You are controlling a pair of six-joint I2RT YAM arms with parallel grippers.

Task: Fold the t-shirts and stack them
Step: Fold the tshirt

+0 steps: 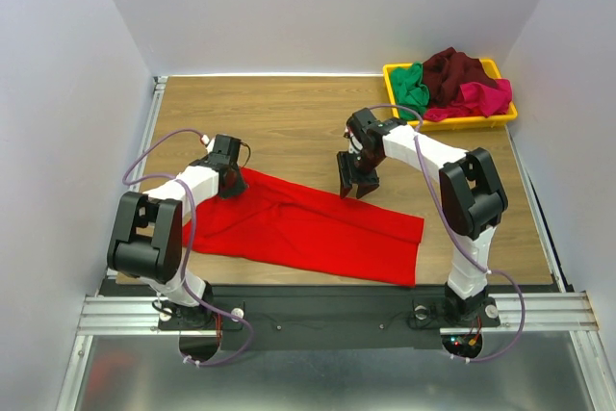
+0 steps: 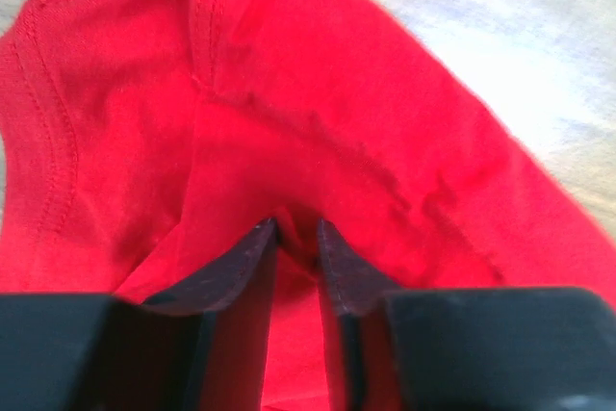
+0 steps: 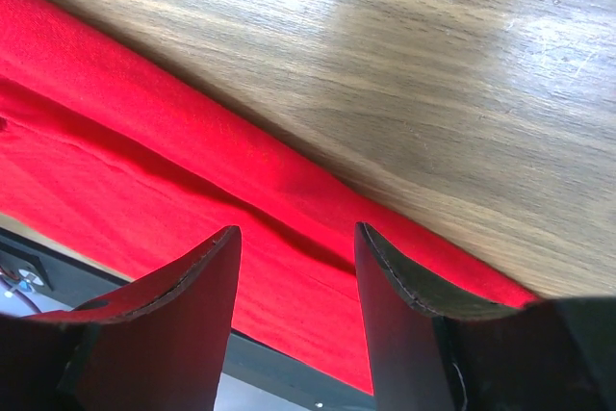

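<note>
Left tool nips the red t-shirt, right tool hangs open above it, yellow tray well behind

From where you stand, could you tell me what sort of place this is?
Probably a robot test cell in a lab: plain white walls box in a wooden table, the left arm and right arm are bolted to a metal rail, and t-shirts wait in a yellow tray.
</note>
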